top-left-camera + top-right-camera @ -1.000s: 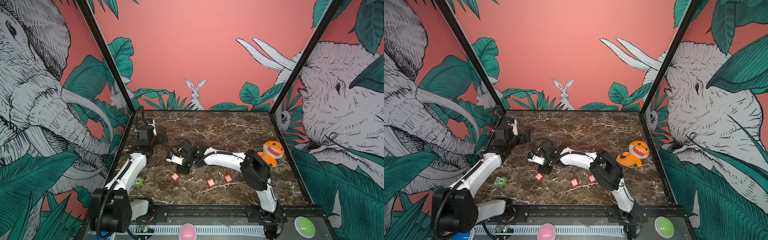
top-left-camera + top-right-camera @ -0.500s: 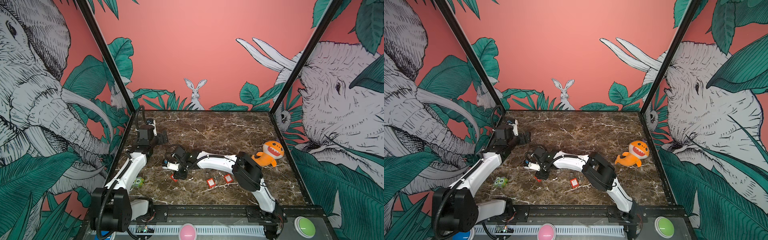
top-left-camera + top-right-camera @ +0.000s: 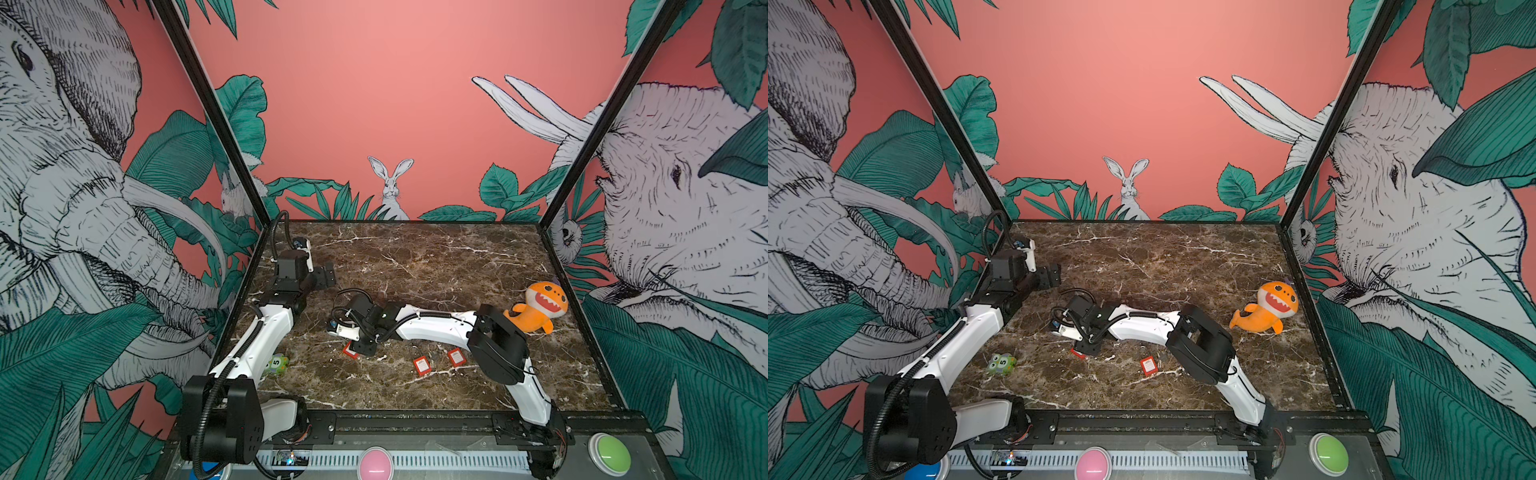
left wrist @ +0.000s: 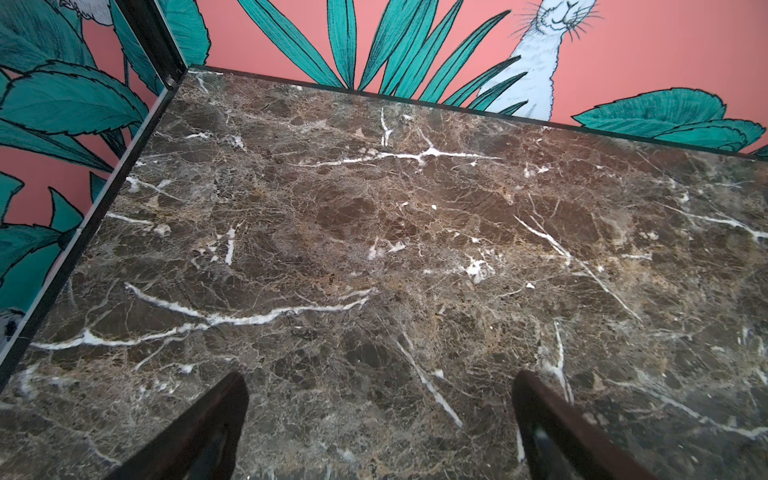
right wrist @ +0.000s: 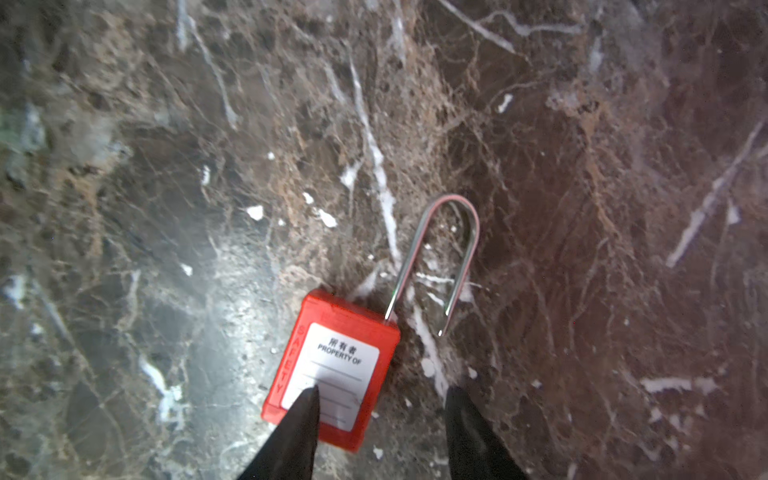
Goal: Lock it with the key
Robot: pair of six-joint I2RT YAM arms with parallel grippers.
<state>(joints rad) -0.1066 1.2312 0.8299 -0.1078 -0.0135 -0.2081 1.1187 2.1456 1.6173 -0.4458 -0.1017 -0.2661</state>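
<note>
A red padlock [image 5: 332, 370] with a white label lies flat on the marble table [image 5: 166, 166], its steel shackle [image 5: 440, 253] sprung open. My right gripper [image 5: 381, 392] hovers just above it with the jaws apart. One fingertip [image 5: 305, 411] lies over the label and the other over bare marble. In both top views this padlock [image 3: 349, 351] [image 3: 1076, 353] peeks out from under the right gripper [image 3: 360, 347] [image 3: 1089, 347]. My left gripper [image 4: 380, 377] [image 3: 322, 276] stands open and empty at the back left. The key is out of view.
Two more red padlocks [image 3: 422, 365] [image 3: 456, 357] lie right of the right gripper, near the right arm's elbow. An orange plush toy [image 3: 536, 309] lies at the right edge. A small green toy [image 3: 276, 365] sits by the left arm. Walls enclose the table on three sides.
The right gripper has moved down and now sits low over the leftmost padlock. The left arm has not moved.
</note>
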